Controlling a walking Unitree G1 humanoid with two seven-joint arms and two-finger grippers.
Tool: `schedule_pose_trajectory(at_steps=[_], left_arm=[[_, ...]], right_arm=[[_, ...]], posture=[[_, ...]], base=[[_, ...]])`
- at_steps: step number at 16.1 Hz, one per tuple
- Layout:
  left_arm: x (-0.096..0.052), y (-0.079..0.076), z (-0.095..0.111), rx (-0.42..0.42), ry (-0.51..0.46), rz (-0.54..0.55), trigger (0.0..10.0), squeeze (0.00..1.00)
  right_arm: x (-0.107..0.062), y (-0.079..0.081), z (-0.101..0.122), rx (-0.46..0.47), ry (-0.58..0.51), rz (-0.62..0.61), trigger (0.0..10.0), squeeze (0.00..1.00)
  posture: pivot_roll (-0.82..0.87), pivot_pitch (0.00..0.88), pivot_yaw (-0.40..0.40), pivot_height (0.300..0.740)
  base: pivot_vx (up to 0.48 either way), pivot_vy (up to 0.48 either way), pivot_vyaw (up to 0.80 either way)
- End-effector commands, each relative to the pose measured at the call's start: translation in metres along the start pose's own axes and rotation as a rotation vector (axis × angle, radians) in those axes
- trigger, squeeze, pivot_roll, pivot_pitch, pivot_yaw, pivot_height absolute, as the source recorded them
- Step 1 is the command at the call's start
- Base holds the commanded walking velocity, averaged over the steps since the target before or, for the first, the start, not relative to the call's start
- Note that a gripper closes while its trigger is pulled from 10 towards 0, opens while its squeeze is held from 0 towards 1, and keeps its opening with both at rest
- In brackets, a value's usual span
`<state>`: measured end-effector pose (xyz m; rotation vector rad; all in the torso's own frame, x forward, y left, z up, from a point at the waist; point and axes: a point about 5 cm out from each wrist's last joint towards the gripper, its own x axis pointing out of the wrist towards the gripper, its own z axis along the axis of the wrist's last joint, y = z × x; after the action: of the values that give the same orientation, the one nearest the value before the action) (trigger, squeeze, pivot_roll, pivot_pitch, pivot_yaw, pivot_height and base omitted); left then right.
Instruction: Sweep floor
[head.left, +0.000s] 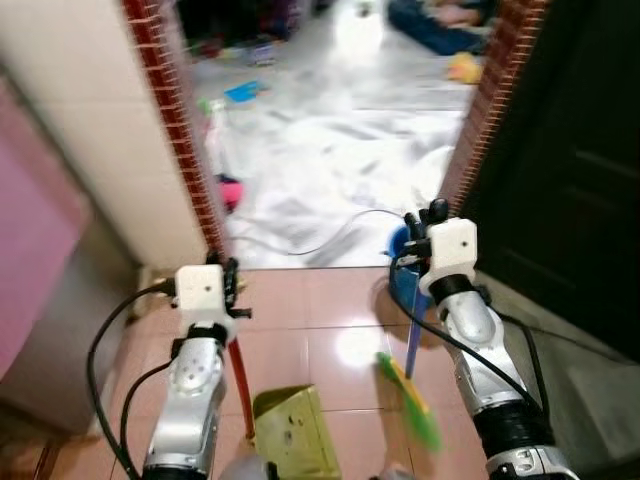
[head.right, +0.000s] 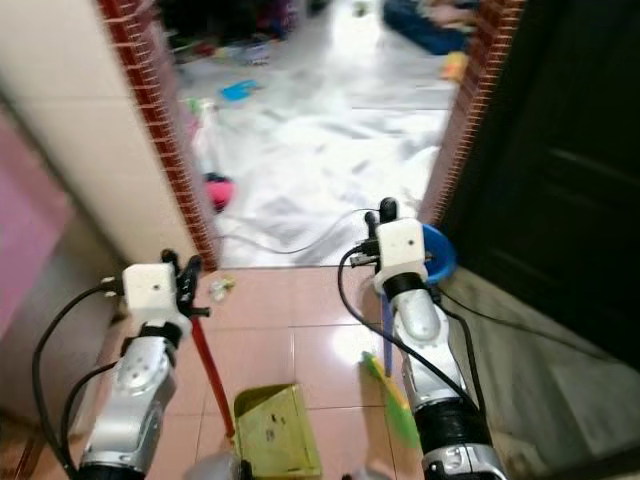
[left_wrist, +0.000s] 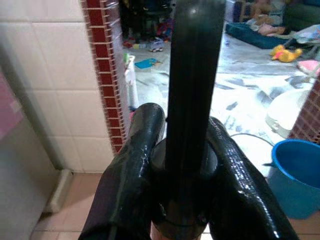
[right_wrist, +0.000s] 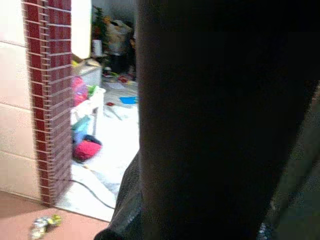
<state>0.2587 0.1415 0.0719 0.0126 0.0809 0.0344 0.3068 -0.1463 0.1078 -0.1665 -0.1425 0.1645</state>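
Left gripper clamped on dustpan handle; right gripper on broom — finger state unreadable, blurred.

Two grippers: left, right. One dustpan, yellow-green, red handle. One broom, green head, blue handle. One blue bucket. One crumpled wrapper on tiles. Two brick doorposts: left, right. One cable across white floor.

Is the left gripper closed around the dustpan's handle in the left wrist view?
Yes, the left gripper has both black fingers pressed against the dark handle running between them.
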Motion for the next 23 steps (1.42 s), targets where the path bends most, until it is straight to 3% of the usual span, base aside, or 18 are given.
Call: schedule_pose_trajectory(at_steps=[1, 5, 12, 14, 16, 20, 23], left_arm=[[0.003, 0.002, 0.006, 0.015, -0.023, 0.002, 10.0, 0.0], [0.008, 0.007, 0.009, -0.05, -0.022, 0.037, 10.0, 0.0], [0.009, 0.008, 0.008, -0.054, -0.006, 0.044, 10.0, 0.0], [0.012, 0.008, 0.015, -0.009, -0.053, 0.016, 10.0, 0.0], [0.018, 0.011, 0.023, -0.026, -0.075, 0.041, 10.0, 0.0], [0.026, 0.013, 0.048, 0.035, -0.256, 0.045, 10.0, 0.0], [0.03, 0.011, 0.058, 0.025, -0.292, 0.046, 10.0, 0.0]], right_arm=[[0.008, 0.0, 0.013, -0.019, -0.061, 0.006, 10.0, 0.0], [0.009, 0.0, 0.015, -0.029, -0.073, 0.011, 10.0, 0.0], [0.009, 0.002, 0.016, -0.024, -0.078, 0.017, 10.0, 0.0], [0.01, 0.0, 0.019, -0.042, -0.095, -0.002, 10.0, 0.0], [0.012, -0.002, 0.023, -0.053, -0.108, -0.018, 10.0, 0.0], [0.016, -0.003, 0.028, -0.063, -0.128, -0.015, 10.0, 0.0], [0.018, 0.002, 0.033, -0.068, -0.149, 0.0, 10.0, 0.0]], posture=[[0.02, 0.0, 0.014, 0.74], [0.02, 0.0, 0.016, 0.74], [0.02, 0.0, 0.014, 0.74], [0.02, 0.0, 0.015, 0.74], [0.02, 0.0, 0.012, 0.74], [0.03, 0.0, 0.004, 0.74], [0.03, 0.0, 0.004, 0.74]], base=[[0.0, 0.0, 0.0], [0.0, 0.0, 0.75], [0.0, 0.48, 0.37], [0.0, 0.48, 0.0], [0.0, 0.0, 0.0], [0.0, 0.0, 0.0], [0.0, 0.0, 0.0]])
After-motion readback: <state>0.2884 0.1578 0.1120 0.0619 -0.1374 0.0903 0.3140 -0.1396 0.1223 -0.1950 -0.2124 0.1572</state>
